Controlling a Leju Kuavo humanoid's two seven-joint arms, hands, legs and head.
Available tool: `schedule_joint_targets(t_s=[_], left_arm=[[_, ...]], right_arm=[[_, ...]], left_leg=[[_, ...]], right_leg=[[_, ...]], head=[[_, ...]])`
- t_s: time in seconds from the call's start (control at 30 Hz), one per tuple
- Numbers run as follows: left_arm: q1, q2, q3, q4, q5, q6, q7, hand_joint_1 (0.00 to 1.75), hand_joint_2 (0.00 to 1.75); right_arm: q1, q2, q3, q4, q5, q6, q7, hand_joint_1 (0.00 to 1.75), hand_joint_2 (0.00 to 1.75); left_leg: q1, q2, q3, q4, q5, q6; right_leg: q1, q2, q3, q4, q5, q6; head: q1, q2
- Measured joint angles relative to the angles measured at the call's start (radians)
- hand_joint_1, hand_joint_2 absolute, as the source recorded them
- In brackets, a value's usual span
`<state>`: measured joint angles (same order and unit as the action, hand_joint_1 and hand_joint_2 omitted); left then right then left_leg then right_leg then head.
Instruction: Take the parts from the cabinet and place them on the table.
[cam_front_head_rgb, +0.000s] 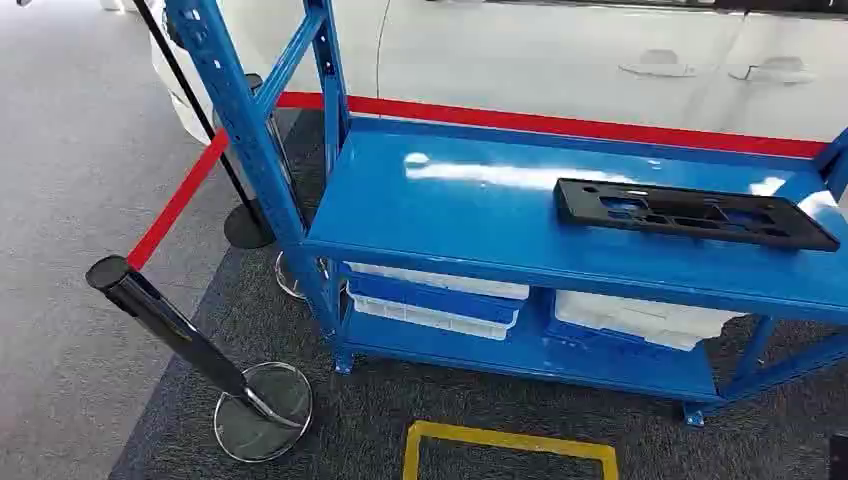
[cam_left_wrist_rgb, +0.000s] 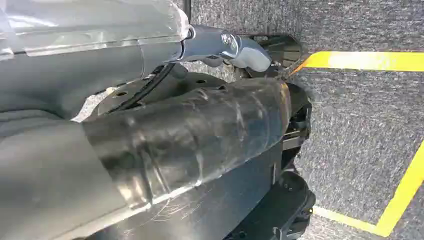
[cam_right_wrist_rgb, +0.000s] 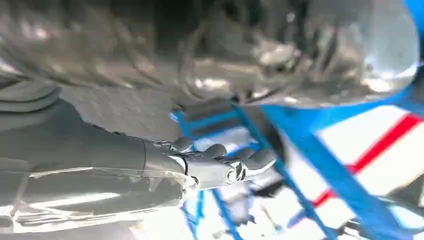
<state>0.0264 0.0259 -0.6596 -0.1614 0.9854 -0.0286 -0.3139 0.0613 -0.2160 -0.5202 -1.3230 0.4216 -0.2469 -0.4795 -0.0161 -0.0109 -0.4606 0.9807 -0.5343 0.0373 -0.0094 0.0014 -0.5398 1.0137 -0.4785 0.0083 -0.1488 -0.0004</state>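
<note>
A flat black plastic part (cam_front_head_rgb: 690, 212) with several cut-outs lies on the right of the blue cabinet's top shelf (cam_front_head_rgb: 450, 210). In the left wrist view my left hand (cam_left_wrist_rgb: 250, 50) hangs over grey carpet, thumb out, with nothing in it. The right wrist view is blurred. It shows my right hand (cam_right_wrist_rgb: 225, 170) holding nothing, its thumb stretched toward the blue frame (cam_right_wrist_rgb: 320, 165).
White and blue bins (cam_front_head_rgb: 435, 295) (cam_front_head_rgb: 640, 318) sit on the lower shelf. A black stanchion (cam_front_head_rgb: 170, 325) leans at the left on a chrome base (cam_front_head_rgb: 262, 410), with a red belt (cam_front_head_rgb: 178, 200). A yellow floor mark (cam_front_head_rgb: 510, 440) lies before the cabinet, and a white car (cam_front_head_rgb: 600, 50) stands behind.
</note>
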Motion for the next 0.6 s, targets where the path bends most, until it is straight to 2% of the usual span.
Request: schedule_joint_targets(t_s=[0.13,0.33,0.6], left_arm=[[-0.003,0.002,-0.015,0.0,0.017,0.0,0.011,0.0,0.0],[-0.012,0.005,-0.041,0.004,0.054,0.004,0.038,0.0,0.0],[-0.017,0.009,-0.073,0.006,0.088,-0.002,0.093,0.0,0.0]], right_arm=[[0.009,-0.031,0.07,-0.05,0.04,-0.04,0.01,0.0,0.0],[0.027,-0.104,0.235,-0.147,0.12,-0.119,0.035,0.0,0.0],[-0.003,-0.169,0.452,-0.216,0.237,-0.207,0.081,0.0,0.0]], left_leg=[[0.0,-0.001,0.0,0.0,0.0,0.0],[0.0,-0.001,0.0,0.0,0.0,0.0],[0.0,-0.001,-0.001,0.0,0.0,0.0]], right_leg=[[0.0,-0.001,0.0,0.0,0.0,0.0],[0.0,-0.001,0.0,0.0,0.0,0.0],[0.0,-0.001,0.0,0.0,0.0,0.0]], head=[[0.0,0.0],[0.0,0.0],[0.0,0.0]])
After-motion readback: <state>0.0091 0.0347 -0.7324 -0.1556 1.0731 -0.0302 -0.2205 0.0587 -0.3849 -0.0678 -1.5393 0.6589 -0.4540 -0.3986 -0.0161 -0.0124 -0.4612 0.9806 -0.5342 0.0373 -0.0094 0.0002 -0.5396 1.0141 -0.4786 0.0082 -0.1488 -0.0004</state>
